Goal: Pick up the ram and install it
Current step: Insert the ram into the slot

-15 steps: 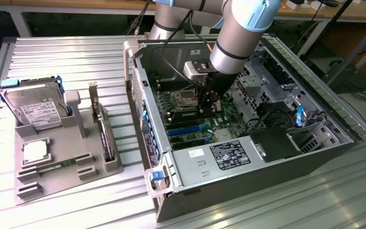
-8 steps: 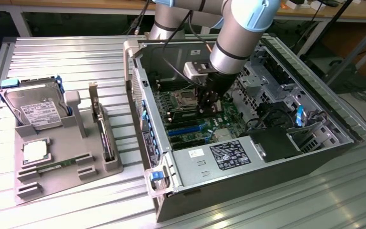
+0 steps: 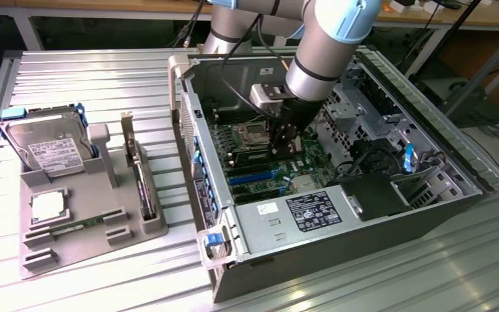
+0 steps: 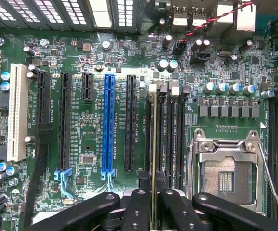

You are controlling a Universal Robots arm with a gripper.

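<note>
My gripper (image 4: 153, 204) is deep inside the open computer case (image 3: 258, 260), low over the green motherboard (image 4: 95, 134). It is shut on the ram (image 4: 153, 144), which shows edge-on as a thin pale line between the two black fingers (image 4: 138, 207). The stick lies along the row of black memory slots (image 4: 170, 139) beside the open silver processor socket (image 4: 225, 173). I cannot tell whether it touches a slot or hangs just above it. In the exterior view the gripper (image 3: 286, 144) stands next to the socket, and a second green ram stick (image 3: 67, 226) lies on the grey tray (image 3: 93, 247).
On the tray at the exterior view's left stand a hard drive (image 3: 50, 153), a silver processor (image 3: 49, 205) and an upright dark expansion card (image 3: 141, 185). Black, blue and white expansion slots (image 4: 109, 125) lie beside the memory slots. Case walls, drive cages and cables (image 3: 379, 156) surround the arm.
</note>
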